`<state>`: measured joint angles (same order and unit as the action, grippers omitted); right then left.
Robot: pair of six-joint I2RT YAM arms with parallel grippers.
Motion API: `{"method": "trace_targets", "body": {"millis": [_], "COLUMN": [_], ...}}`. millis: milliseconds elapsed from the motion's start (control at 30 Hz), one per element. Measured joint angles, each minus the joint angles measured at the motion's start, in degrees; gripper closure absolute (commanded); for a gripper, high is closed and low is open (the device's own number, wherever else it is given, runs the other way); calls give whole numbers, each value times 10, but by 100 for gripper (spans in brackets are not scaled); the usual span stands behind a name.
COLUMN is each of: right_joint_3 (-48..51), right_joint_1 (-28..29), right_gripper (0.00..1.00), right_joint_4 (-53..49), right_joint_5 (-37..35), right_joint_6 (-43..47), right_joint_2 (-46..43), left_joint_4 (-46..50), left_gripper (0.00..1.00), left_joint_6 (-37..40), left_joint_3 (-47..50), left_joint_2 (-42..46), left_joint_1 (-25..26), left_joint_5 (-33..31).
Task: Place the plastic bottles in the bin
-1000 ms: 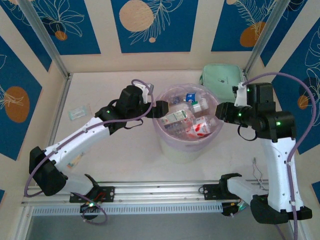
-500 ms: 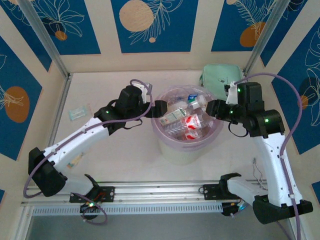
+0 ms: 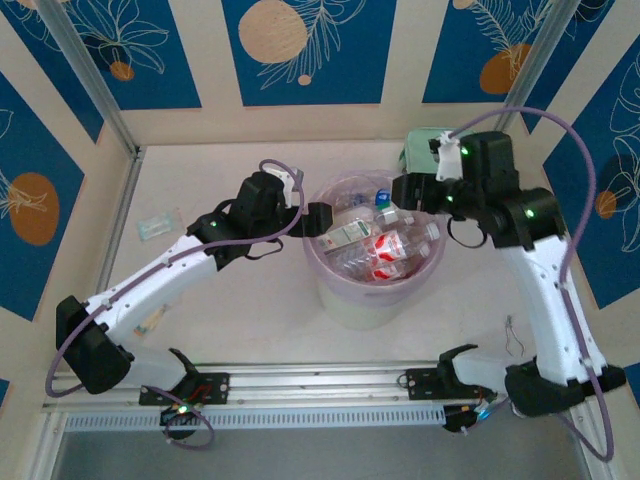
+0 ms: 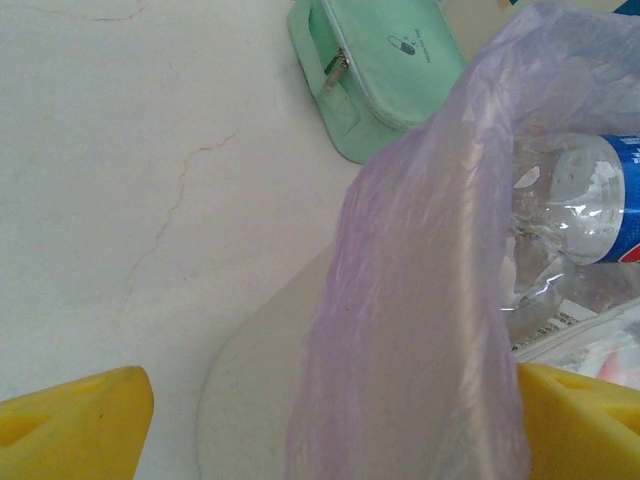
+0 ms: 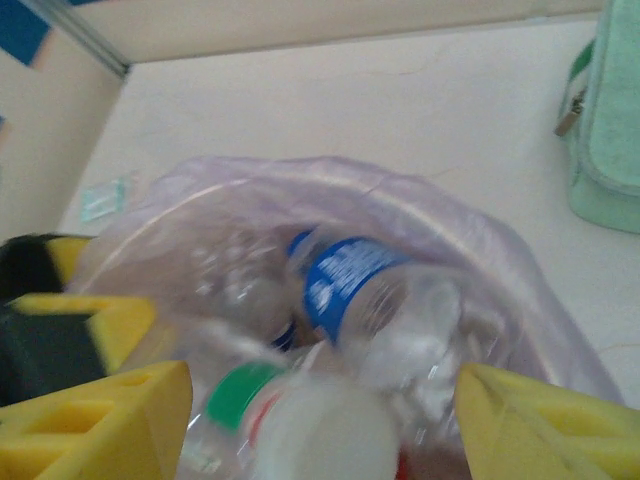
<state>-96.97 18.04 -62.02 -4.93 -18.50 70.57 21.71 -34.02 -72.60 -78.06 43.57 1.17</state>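
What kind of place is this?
Probably a robot test booth: left arm and right arm bolted to a metal rail, patterned panel walls around the table, a lined bin of plastic bottles.

Left arm [image 3: 150, 285] and right arm [image 3: 545, 290]: white moulded link shells, black joint housings, black bases fixed to a silver ribbed rail [image 3: 320, 385]. Green indicator lights [image 3: 528, 213] lit on the joint housings. One lilac cable [image 3: 272, 164] per arm, routed in loose loops outside the shells. White bracket [image 3: 440, 160] noted at the right wrist. Left hand [image 4: 325, 430] and right hand [image 5: 325, 420]: fingers [image 5: 95, 425] faced with yellow foam-like pads, moulded with recesses.
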Motion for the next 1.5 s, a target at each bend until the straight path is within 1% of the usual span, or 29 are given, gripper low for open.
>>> {"method": "trace_targets", "body": {"millis": [67, 167, 267, 567, 667, 800, 867, 933, 1100, 1200, 1333, 1367, 1400, 1500], "right_joint_3": [7, 24, 41, 97, 107, 108, 100, 81, -5, -45, -52, -47, -36, 4], "right_joint_1": [-2, -8, -17, -47, -50, -51, -51, -51, -66, -103, -154, -162, -168, -174], "right_gripper": [31, 38, 45, 49, 51, 51, 48, 42, 27, 14, 2, 1, 1, 1], "right_joint_4": [8, 16, 30, 87, 108, 122, 116, 95, 37, 23, -10, -19, -29, -66], "right_joint_5": [-10, -9, 9, 94, 99, 101, 101, 102, 97, 84, 64, 64, 66, 87], "right_joint_6": [5, 10, 9, 3, 3, 3, 3, 3, 8, 10, 9, 7, 8, 8], "right_joint_2": [26, 49, 47, 27, 28, 34, 38, 42, 42, 27, -10, -23, -39, -84], "left_joint_4": [1, 3, 2, 4, 4, 4, 7, 16, 32, 39, 52, 57, 60, 77], "left_gripper": [10, 10, 10, 10, 10, 10, 10, 10, 10, 8, 4, 3, 1, 1], "left_joint_6": [0, 0, 0, 1, 3, 3, 6, 14, 29, 40, 57, 62, 68, 82], "left_joint_3": [0, -1, -3, -3, -3, -5, -8, -14, -33, -48, -63, -66, -67, -68], "left_joint_2": [0, 0, 0, 0, 0, 0, 0, 0, 0, 2, 9, 12, 15, 33], "left_joint_1": [0, 0, 1, 1, 1, 1, 1, 1, 1, 1, 1, 1, 0, -5], "left_joint_5": [-2, -2, -2, -1, 1, 1, 2, 2, 0, -4, -15, -19, -24, -42]}}
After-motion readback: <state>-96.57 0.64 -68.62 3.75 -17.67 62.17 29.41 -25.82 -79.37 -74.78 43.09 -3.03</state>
